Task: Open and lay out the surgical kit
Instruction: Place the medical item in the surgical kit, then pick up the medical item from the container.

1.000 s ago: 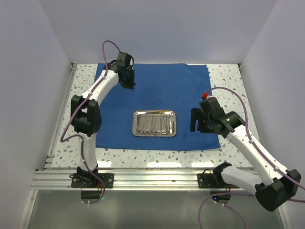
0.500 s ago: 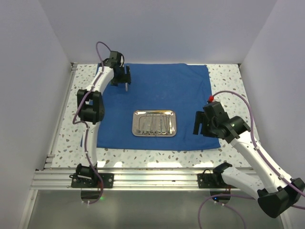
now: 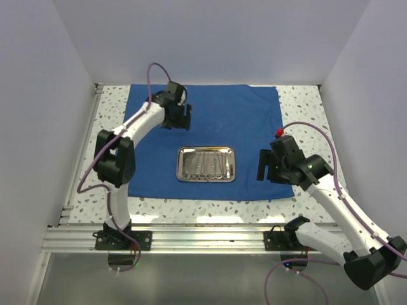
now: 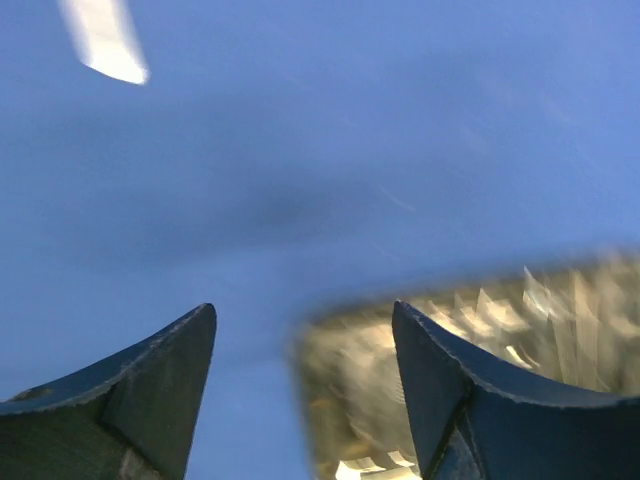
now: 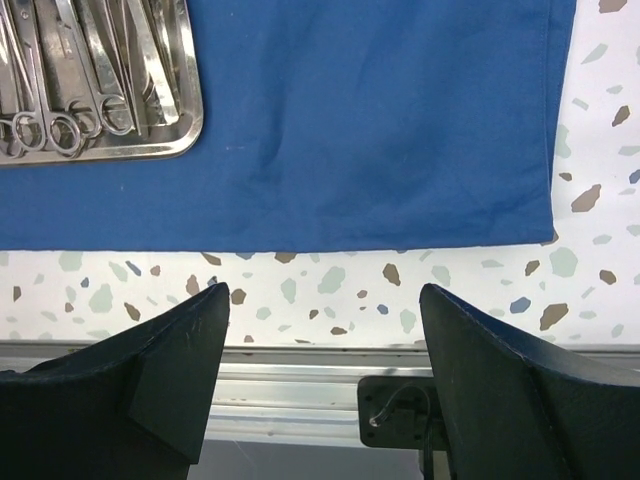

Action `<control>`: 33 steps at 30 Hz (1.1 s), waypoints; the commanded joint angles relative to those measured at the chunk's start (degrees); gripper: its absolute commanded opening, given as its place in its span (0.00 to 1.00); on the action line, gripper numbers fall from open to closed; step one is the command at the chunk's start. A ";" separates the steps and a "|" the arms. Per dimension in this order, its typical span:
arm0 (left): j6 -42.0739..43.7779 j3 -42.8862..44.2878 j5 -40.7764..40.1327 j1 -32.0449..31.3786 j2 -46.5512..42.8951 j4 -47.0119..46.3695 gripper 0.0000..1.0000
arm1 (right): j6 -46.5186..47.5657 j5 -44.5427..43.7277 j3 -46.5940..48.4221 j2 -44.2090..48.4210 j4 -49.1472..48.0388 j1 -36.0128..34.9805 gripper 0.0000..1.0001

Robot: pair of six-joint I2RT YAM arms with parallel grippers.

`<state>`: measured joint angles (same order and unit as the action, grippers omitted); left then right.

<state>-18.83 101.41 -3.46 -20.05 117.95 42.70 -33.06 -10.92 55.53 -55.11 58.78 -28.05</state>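
Observation:
The royal-blue cloth wrap [image 3: 210,133] lies spread flat on the table. On its near middle sits the shiny steel tray [image 3: 205,164] with several slim silver instruments [image 5: 75,85] side by side in it. My left gripper [image 3: 179,119] hovers over the cloth behind and left of the tray, open and holding nothing; its wrist view is blurred, with cloth [image 4: 300,150] and the tray's corner [image 4: 500,330] below. My right gripper [image 3: 266,166] stands open above the cloth's near right corner [image 5: 400,150], nothing between its fingers [image 5: 490,380].
The speckled tabletop [image 3: 305,105] shows around the cloth. An aluminium rail [image 3: 203,238] with the arm mounts runs along the near edge. White walls close in the left, back and right sides.
My left gripper opened, then swung right toward the tray. The right arm drew back slightly to the cloth's near right corner.

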 commanded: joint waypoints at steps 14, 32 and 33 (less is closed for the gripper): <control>-11.58 -23.45 1.27 -15.28 -6.16 -14.40 0.61 | 0.80 2.48 2.56 5.89 5.02 0.10 0.81; -10.00 -5.26 -2.60 -15.19 2.10 -8.16 0.49 | 0.19 1.43 2.30 9.41 9.24 0.10 0.81; -9.91 -4.03 -2.86 -15.19 3.24 -7.63 0.48 | 0.19 1.34 2.39 8.97 9.16 0.10 0.81</control>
<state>-28.95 92.99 -5.04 -35.00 119.50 34.65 -32.42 -9.43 56.38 -45.76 67.26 -28.05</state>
